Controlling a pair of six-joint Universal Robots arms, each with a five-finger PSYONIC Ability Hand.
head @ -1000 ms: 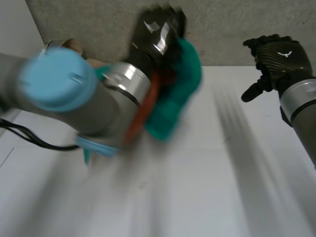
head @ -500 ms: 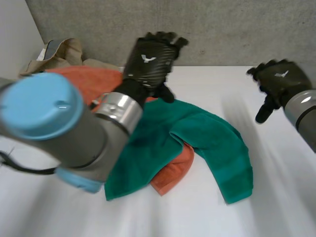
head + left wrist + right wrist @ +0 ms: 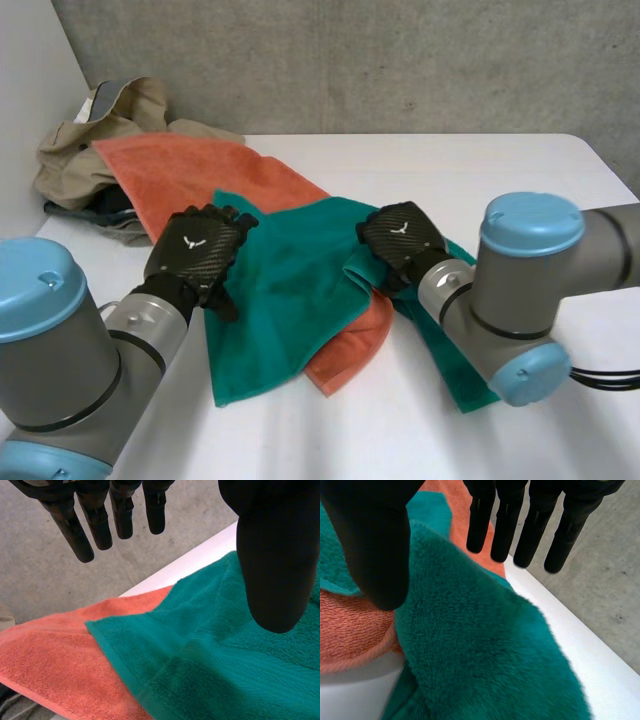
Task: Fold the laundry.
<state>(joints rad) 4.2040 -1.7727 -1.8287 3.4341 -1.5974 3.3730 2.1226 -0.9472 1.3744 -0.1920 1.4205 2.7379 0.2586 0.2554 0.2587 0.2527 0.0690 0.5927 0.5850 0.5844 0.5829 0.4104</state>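
Both released, fingers straight: left hand at nine o'clock edge of green towel, right hand at three o'clock fold; orange towel beneath.

No words readable; white emblem on left hand and right hand

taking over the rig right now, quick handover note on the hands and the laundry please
Both open: left hand over the left edge of the green towel, right hand over a bunched fold on its other side.
The green towel lies crumpled across the orange towel; a beige garment is heaped at the far corner of the table.
Done: nothing folded.
Left: grasp, flatten and fold each piece.
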